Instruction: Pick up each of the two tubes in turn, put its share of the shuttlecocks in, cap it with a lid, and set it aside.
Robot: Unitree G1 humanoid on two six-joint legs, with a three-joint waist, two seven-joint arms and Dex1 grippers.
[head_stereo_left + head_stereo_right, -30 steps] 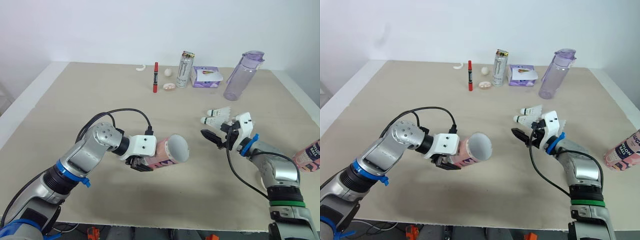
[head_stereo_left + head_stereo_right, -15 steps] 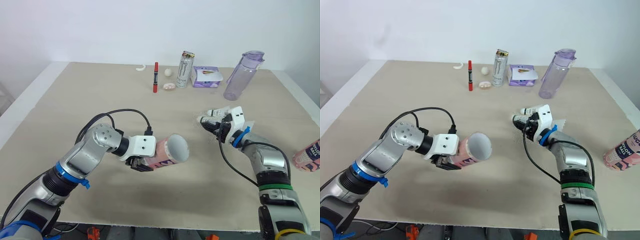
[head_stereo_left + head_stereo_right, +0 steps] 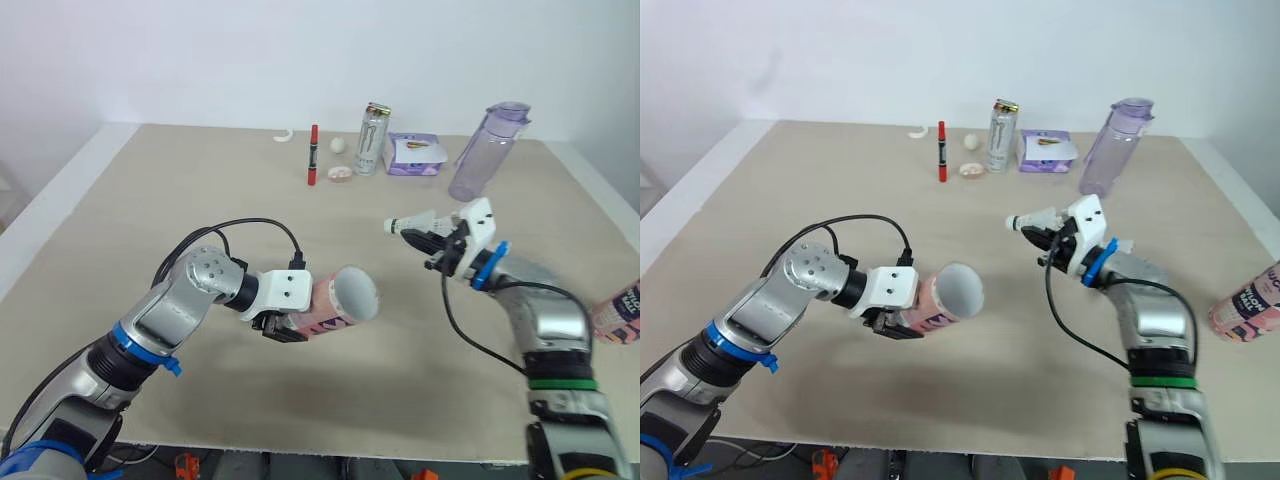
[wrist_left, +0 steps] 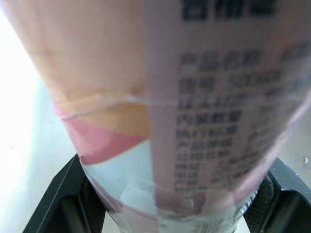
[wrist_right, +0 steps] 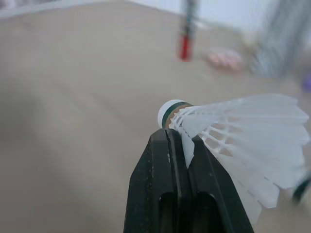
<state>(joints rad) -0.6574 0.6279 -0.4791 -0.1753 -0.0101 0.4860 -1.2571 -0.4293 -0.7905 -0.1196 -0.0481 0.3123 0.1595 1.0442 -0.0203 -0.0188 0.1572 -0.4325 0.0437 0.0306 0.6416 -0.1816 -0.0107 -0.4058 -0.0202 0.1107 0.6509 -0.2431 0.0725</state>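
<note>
My left gripper (image 3: 284,322) is shut on a pink tube (image 3: 330,303), held tilted above the table. The tube's open mouth (image 3: 356,295) points right. In the left wrist view the black fingers (image 4: 63,204) clamp both sides of the printed tube wall (image 4: 194,97). To the right of the tube and a little farther back, my right gripper (image 3: 428,239) is shut on a white shuttlecock (image 3: 409,226), held above the table with its cork tip pointing left. In the right wrist view the fingertips (image 5: 165,145) pinch the feathers (image 5: 238,131) just behind the cork. A second pink tube (image 3: 1250,300) lies at the right edge.
Along the back stand an energy can (image 3: 371,138), a purple bottle (image 3: 482,152) and a tissue pack (image 3: 413,154). A red marker (image 3: 312,155), a small white ball (image 3: 338,145) and a curved white piece (image 3: 284,135) lie near them. The table edge runs close on the left.
My right gripper went from open to shut on the shuttlecock on the table, then lifted it up and to the left. The left arm and its tube have stayed put.
</note>
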